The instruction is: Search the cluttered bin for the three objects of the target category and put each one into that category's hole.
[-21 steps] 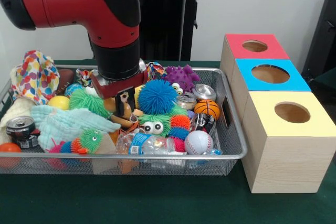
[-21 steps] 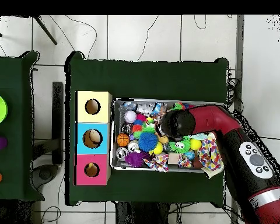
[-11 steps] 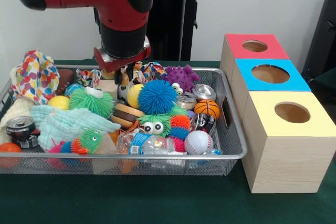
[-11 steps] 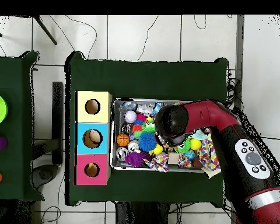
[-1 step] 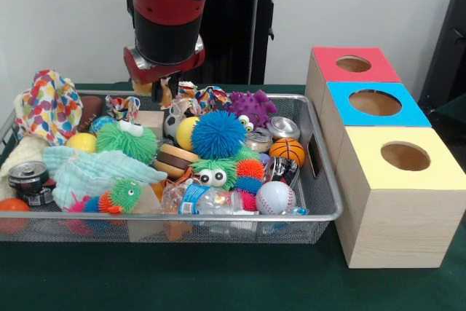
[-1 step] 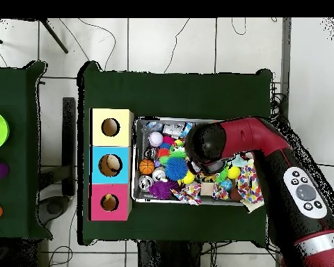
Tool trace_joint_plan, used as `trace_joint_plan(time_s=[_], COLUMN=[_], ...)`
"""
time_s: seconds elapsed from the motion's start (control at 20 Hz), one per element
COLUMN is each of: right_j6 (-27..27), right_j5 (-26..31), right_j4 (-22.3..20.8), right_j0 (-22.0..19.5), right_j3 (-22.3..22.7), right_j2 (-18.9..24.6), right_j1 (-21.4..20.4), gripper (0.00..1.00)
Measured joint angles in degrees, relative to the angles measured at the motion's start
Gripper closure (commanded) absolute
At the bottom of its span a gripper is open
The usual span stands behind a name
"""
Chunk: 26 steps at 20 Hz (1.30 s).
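A wire-mesh bin (image 5: 320,180) is packed with toys: a blue spiky ball (image 5: 218,134), a small basketball (image 5: 287,151), a baseball (image 5: 274,197), a purple spiky toy (image 5: 251,105), a green fuzzy toy (image 5: 124,140), cans and a plastic bottle (image 5: 200,199). My gripper (image 5: 164,94) hangs just above the bin's back middle, over a black-and-white ball (image 5: 171,123). A small brown-orange thing shows right under it; whether it is held is unclear. In the overhead view the arm's head (image 6: 206,146) hides the gripper.
Beside the bin stand three wooden boxes with round holes: red (image 5: 353,64), blue (image 5: 375,102) and yellow (image 5: 405,156). A patterned cloth (image 5: 48,105) and a crushed can (image 5: 28,178) lie at the bin's other end. Green cloth covers the table.
The gripper has risen out of the toys and shifted slightly toward the bin's back edge. The brown-orange bit came up with it. The blue spiky ball and its neighbours stayed put.
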Motion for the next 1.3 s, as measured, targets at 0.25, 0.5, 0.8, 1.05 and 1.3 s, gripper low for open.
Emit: trace_joint_plan(time_s=[0.25, 0.5, 0.8, 1.05, 1.3], right_j6=[0.00, 0.00, 0.00, 0.00, 0.00], right_j5=[0.00, 0.00, -0.01, -0.01, -0.01], right_j4=[2.19, 4.54, 7.66, 9.72, 11.44], right_j0=[0.52, 1.10, 1.87, 2.18, 2.40], right_j3=[0.34, 1.71, 4.20, 6.23, 8.16], right_j2=[-0.85, -1.83, -3.13, -3.72, -4.61], right_j1=[-1.93, -4.06, -6.46, -7.76, -8.46], gripper=[1.00, 1.00, 1.00, 1.00, 1.00])
